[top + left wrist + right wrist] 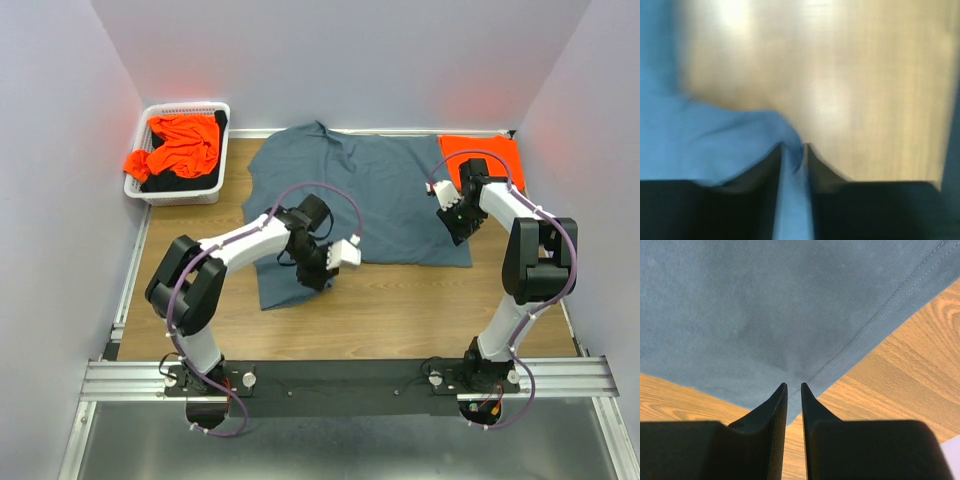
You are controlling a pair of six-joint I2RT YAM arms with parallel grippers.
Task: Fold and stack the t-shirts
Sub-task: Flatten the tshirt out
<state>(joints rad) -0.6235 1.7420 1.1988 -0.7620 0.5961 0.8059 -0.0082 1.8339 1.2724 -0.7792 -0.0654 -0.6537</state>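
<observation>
A slate blue-grey t-shirt [380, 190] lies spread flat across the middle of the wooden table. My left gripper [318, 272] is at its near left corner. In the left wrist view a fold of the blue-grey t-shirt [715, 145] runs up between the fingers of the left gripper [792, 147], which is opening. My right gripper [462, 228] is at the shirt's near right corner. There the hemmed corner of the blue-grey t-shirt [765, 305] lies beneath the slightly open jaws of the right gripper [794, 386]. A folded bright orange t-shirt [485, 155] lies at the back right.
A white slotted basket [185, 107] stands at the back left, holding a crumpled orange t-shirt [180, 145] over something dark. Grey walls close in the table on three sides. Bare wood [400, 310] shows between the shirt and the arm bases.
</observation>
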